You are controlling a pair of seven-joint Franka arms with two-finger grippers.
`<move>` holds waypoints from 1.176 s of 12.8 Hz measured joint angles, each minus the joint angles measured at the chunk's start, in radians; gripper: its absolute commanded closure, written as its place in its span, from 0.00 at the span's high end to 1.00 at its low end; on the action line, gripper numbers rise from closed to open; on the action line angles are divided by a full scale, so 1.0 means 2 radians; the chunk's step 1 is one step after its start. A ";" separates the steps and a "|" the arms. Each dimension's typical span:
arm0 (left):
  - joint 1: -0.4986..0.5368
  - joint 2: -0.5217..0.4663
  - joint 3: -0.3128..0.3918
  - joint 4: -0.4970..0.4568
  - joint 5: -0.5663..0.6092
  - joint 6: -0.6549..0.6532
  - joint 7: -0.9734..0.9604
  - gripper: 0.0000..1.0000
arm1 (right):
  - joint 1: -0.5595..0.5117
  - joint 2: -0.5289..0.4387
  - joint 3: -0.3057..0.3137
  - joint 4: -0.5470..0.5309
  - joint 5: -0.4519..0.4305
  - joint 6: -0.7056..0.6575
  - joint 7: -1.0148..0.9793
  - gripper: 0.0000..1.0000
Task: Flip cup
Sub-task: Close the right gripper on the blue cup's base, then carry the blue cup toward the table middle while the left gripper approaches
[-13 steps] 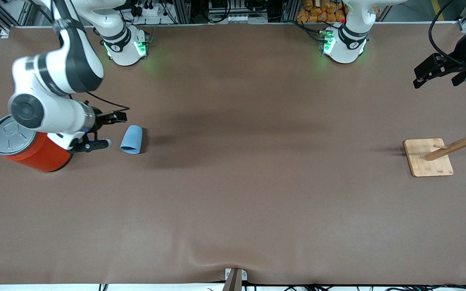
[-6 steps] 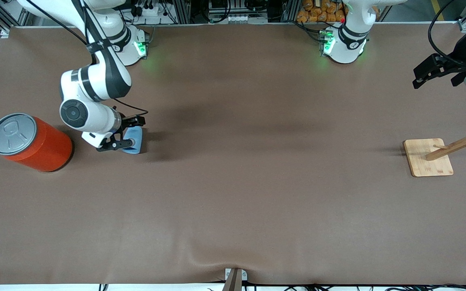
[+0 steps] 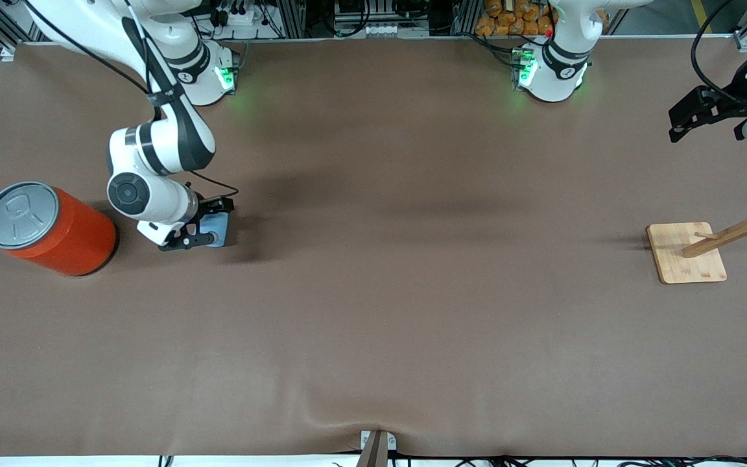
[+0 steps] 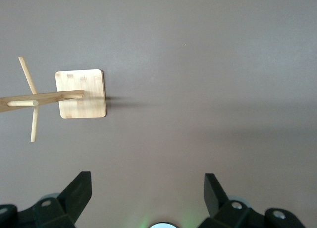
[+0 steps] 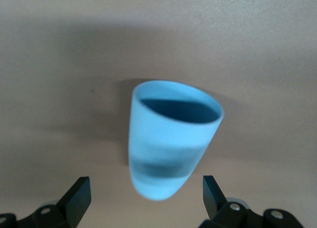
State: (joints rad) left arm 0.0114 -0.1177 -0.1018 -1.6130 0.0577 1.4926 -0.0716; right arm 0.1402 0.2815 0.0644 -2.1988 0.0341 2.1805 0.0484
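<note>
The small light-blue cup lies on its side on the brown table, toward the right arm's end. My right gripper is low at the cup, open, with one finger on each side of it. In the right wrist view the cup shows its dark mouth, and its rounded base sits between my open fingers without touching them. My left gripper is open and empty, up over the left arm's end of the table; its fingers also show wide apart in the left wrist view.
A large orange can with a grey lid stands beside the cup, closer to the table's end. A wooden peg rack on a square base stands at the left arm's end and shows in the left wrist view.
My right arm has swung from beside the orange can over to the cup, and its open fingers now straddle it. The cup and the left arm have barely moved.
</note>
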 measured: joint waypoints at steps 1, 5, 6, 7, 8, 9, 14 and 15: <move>0.000 0.001 0.000 0.000 0.000 0.000 0.000 1.00 | -0.002 0.010 -0.001 0.000 0.000 0.007 0.008 1.00; 0.000 0.001 0.001 0.000 0.001 0.000 0.001 1.00 | -0.009 0.037 -0.002 0.000 0.000 0.039 0.019 0.11; 0.000 0.001 0.002 0.000 0.001 0.000 0.002 1.00 | -0.010 0.041 -0.002 0.001 0.000 0.041 0.020 0.00; 0.000 0.001 0.000 0.000 0.001 0.000 0.002 1.00 | -0.010 0.039 -0.001 0.009 0.000 0.029 0.026 0.00; -0.001 0.002 -0.007 0.001 0.001 0.000 -0.002 1.00 | -0.009 0.039 0.000 0.025 0.000 0.006 0.041 0.00; -0.001 0.002 -0.017 0.001 0.001 0.000 -0.015 1.00 | -0.007 0.039 0.002 0.054 0.000 -0.032 0.061 0.00; -0.001 0.002 -0.026 0.001 0.000 -0.006 -0.033 1.00 | 0.075 0.062 0.015 0.237 0.041 -0.138 0.088 0.00; 0.000 0.002 -0.024 0.001 -0.003 -0.007 -0.033 1.00 | 0.100 0.079 0.016 0.271 0.056 -0.137 0.087 0.00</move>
State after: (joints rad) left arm 0.0111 -0.1142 -0.1499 -1.6114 0.0509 1.4789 -0.1382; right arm 0.3409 0.4393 0.0973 -1.6576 0.1471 1.9066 0.2224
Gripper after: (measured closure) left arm 0.000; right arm 0.203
